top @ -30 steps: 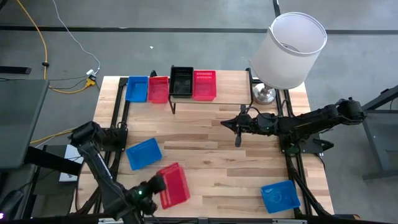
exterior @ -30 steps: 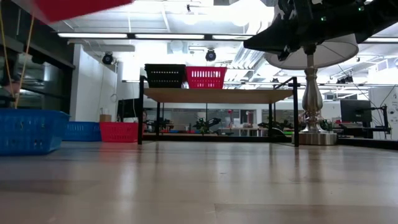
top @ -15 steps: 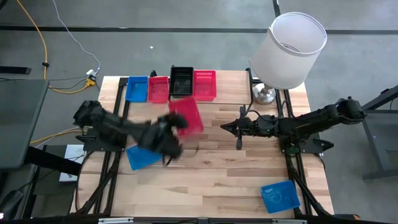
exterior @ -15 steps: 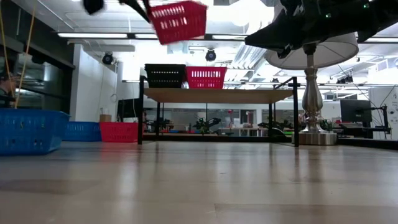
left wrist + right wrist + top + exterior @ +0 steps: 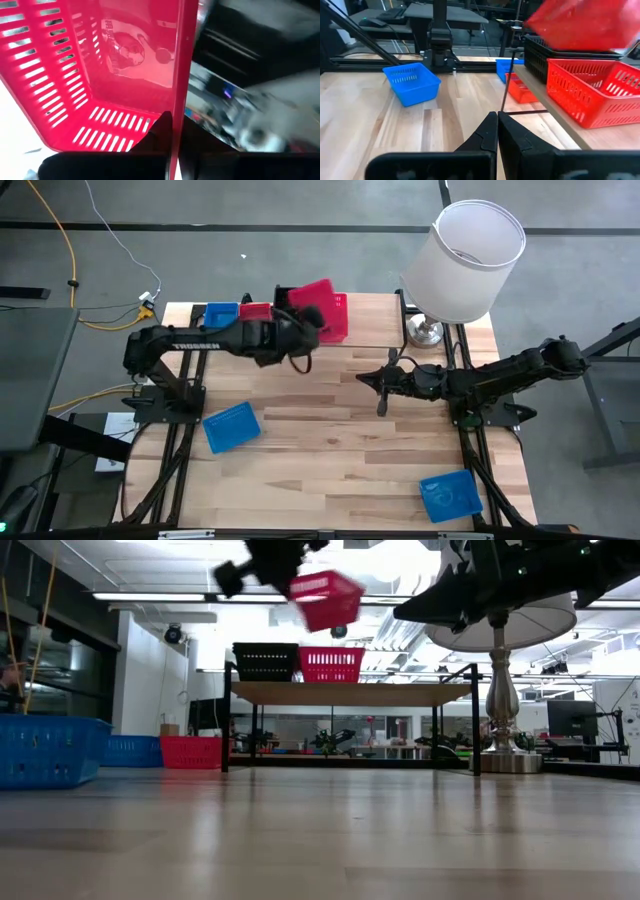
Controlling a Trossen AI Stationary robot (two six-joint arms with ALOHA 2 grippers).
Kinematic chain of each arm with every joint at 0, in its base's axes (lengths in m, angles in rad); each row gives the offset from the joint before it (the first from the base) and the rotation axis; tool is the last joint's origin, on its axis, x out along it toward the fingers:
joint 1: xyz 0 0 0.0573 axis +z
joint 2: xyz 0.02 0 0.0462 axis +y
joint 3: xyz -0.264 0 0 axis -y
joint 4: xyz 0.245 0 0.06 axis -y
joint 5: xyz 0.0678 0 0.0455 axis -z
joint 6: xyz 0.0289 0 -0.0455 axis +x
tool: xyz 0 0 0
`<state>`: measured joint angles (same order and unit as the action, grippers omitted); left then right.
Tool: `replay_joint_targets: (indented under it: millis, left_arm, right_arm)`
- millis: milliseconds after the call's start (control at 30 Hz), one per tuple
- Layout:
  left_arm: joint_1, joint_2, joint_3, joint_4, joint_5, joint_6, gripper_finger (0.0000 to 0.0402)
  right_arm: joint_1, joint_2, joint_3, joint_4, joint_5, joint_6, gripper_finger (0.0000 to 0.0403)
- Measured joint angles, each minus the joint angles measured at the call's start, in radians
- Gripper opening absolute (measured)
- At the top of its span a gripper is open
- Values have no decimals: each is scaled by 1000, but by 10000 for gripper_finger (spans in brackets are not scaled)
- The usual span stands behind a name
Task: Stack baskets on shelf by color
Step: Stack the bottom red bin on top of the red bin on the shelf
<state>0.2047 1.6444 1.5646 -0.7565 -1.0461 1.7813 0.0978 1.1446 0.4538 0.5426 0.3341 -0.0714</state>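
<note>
My left gripper [image 5: 311, 313] is shut on a red basket [image 5: 322, 291], held in the air over the shelf [image 5: 375, 330] at the table's far edge. In the low view this basket [image 5: 328, 597] hangs tilted above the black basket [image 5: 265, 660] and the red basket [image 5: 332, 664] that stand on the shelf's plank [image 5: 350, 693]. My right gripper [image 5: 373, 380] stays shut and bare over the table's middle right, pointing toward the left arm. My left gripper holds the red basket by one side wall [image 5: 178, 95], pinched at the rim with one finger inside the basket and one outside. The fingers come from the table's left, slanting a little down. The basket is lifted clear and tilted above the shelf.
A blue basket [image 5: 220, 318] and a red one [image 5: 254, 318] stand on the table left of the shelf. Two more blue baskets lie at the near left [image 5: 232, 426] and near right [image 5: 450, 494]. A lamp [image 5: 470, 260] with a white shade stands at the far right corner.
My left gripper has swung from the table's near left edge up and toward the far edge, carrying the red basket to a spot above the shelf. Its wrist has rolled on the way, so the basket has turned and now hangs tilted.
</note>
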Motion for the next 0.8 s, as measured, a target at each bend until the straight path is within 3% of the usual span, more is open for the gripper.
replay_joint_targets:
  millis: [167, 300, 800]
  left_arm:
    - [45, 0, 0, 331, 217, 185, 0]
    - [78, 0, 0, 485, 318, 257, 0]
    - [191, 1, -8, 446, 431, 208, 0]
  right_arm:
    - [0, 0, 0, 0, 0, -8, 0]
    - [0, 0, 0, 0, 0, -8, 0]
    - [0, 0, 0, -28, 0, 23, 0]
